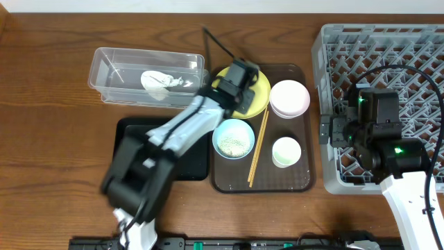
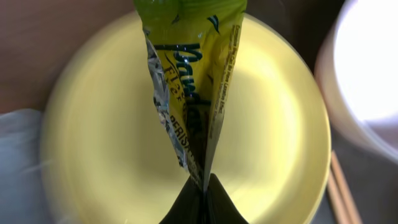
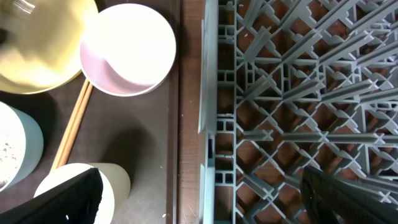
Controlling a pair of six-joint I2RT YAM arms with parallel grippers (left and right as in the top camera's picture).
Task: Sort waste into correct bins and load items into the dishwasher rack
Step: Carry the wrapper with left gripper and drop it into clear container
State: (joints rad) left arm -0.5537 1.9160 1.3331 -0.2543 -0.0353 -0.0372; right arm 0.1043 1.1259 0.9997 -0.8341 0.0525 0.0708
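Snack wrapper point(image 2: 186, 93) pinched over yellow plate point(image 2: 267, 124); right claw point(image 3: 202, 196) at rack wall.
My left claw point(image 2: 202, 190) is pressed together on one end of the wrapper, above the plate on the brown tray point(image 1: 298, 184); whether wrapper and plate touch, I cannot tell. My right claw is spread wide and holds nothing, one finger over the tray, the other over the grey dishwasher rack point(image 3: 298, 93).

One plate point(image 1: 258, 98); one pink bowl point(image 1: 289, 98); one blue bowl point(image 1: 233, 138); one cup point(image 1: 286, 151); one pair of chopsticks point(image 1: 258, 147); one paper wad point(image 1: 161, 81); one wrapper point(image 2: 186, 93); one clear tub point(image 1: 111, 69); one black tray point(image 1: 128, 135); one rack point(image 1: 388, 48); one brown tray point(image 1: 298, 182).
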